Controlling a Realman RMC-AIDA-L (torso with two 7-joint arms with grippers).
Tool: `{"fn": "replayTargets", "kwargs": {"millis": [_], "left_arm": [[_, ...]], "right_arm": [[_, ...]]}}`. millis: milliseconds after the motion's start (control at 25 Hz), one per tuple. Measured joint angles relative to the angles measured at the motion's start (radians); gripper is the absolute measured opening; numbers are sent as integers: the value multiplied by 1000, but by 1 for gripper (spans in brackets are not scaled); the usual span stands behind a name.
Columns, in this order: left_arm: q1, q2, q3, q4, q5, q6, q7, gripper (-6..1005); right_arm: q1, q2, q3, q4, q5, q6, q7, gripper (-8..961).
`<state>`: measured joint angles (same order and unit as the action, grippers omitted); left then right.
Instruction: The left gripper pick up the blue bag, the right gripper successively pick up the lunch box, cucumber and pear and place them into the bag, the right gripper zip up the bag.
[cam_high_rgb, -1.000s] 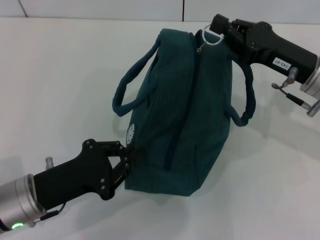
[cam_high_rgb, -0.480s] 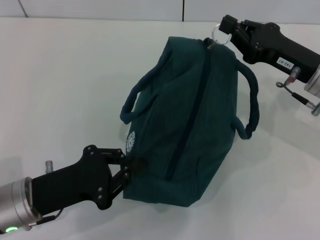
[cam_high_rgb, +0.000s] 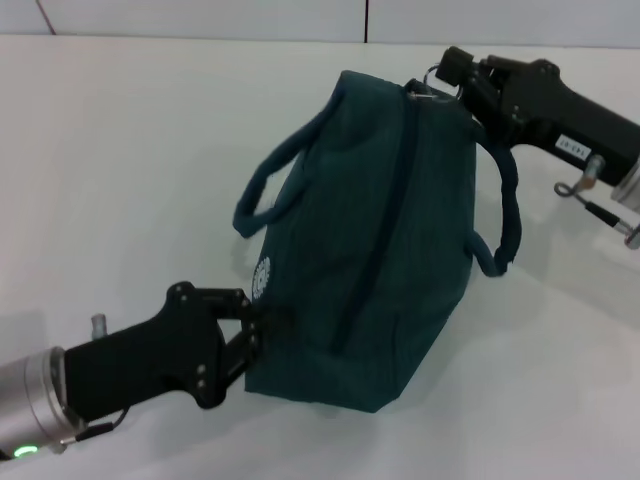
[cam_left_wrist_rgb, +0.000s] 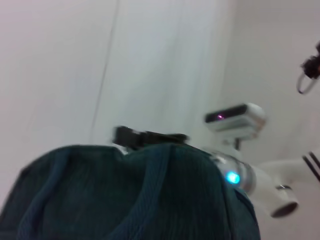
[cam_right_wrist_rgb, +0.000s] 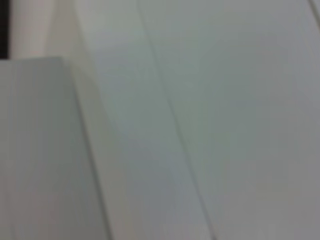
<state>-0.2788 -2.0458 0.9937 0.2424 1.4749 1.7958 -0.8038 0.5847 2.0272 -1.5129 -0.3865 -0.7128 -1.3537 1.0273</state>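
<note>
Nearest to the robot, the left gripper (cam_high_rgb: 252, 335) pinches the near lower corner of the blue bag (cam_high_rgb: 380, 250). Its fingers (cam_high_rgb: 238, 300) are pressed on a fold of the cloth just under the small white logo (cam_high_rgb: 262, 276), so this end of the bag is anchored. The bag lies on the white worktop (cam_high_rgb: 120, 150), stretched from these fingers away toward the other gripper. One loop handle (cam_high_rgb: 275, 180) stands out on the side away from the right arm, and the second handle (cam_high_rgb: 505, 215) hangs just below the right gripper.

The zipper line (cam_high_rgb: 385, 220) runs dark and narrow along the top of the bag, from near the left fingers up to the far end. It looks closed for the whole visible length. No lunch box, cucumber or pear is visible on the worktop, so they are probably inside already.

At the far end, the right gripper (cam_high_rgb: 452, 75) has its fingers closed on the metal ring pull (cam_high_rgb: 432, 80), which sits at the far top corner of the bag. The step in hand seems to be the last one, the zipping, and it is nearly or fully done.

The next move likely calls for a short last pull only if a gap remains beside the ring. After that the right fingers must spread to free the ring without dragging the bag.
</note>
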Motion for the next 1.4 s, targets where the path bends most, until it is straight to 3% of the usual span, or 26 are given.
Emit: {"fn": "replayTargets", "kwargs": {"millis": [200,360,840,1040,1400], "left_arm": [[7,-13,-82,-2,-24,-6,-5,72],[14,-20,-145,-1,-27,-6,-15,133],[-29,-15,-147,77,-19,-3,-123,307],[-60,-9,-143,77,8,-10,-128,236],[-101,26,-144,108,48,-13,-133,118]], "right_arm": [[-32,-2,-6,0,-2,-105,10,3],[-63,-4,-6,-4,1,-149,11,3],[-70,-4,-6,-9,-4,-268,11,2],[-59,-5,-6,-2,-4,-263,11,1],[-61,0,-20,-5,-1,-277,19,1]]}}
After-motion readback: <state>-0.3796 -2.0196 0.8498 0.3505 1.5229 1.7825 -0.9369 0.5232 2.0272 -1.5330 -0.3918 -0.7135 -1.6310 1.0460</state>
